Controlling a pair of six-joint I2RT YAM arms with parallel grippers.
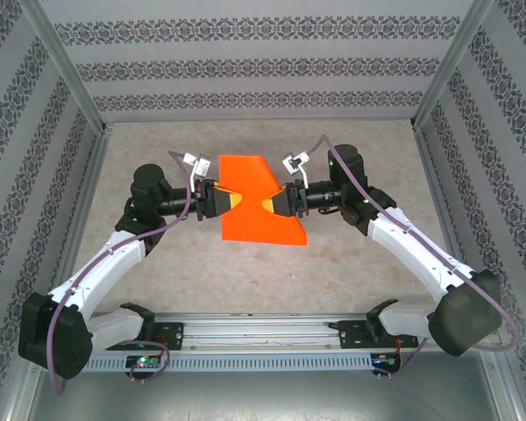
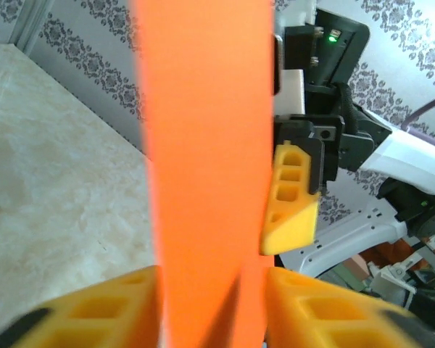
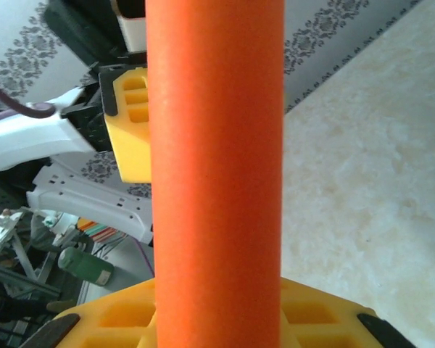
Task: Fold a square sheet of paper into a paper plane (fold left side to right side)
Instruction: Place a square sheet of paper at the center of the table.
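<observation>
The square sheet of paper, bright orange-red, hangs above the table between both arms, pinched in at its two sides so it bows. My left gripper is closing on its left edge and my right gripper is partly open around its right edge, the two facing each other. In the left wrist view the sheet rises as a tall band between my yellow fingers, with the other gripper's yellow finger beyond it. The right wrist view has the same sheet curved like a tube in front of the lens.
The beige stone-look table is boxed in by patterned walls with aluminium posts. The arms' base rail runs along the near edge.
</observation>
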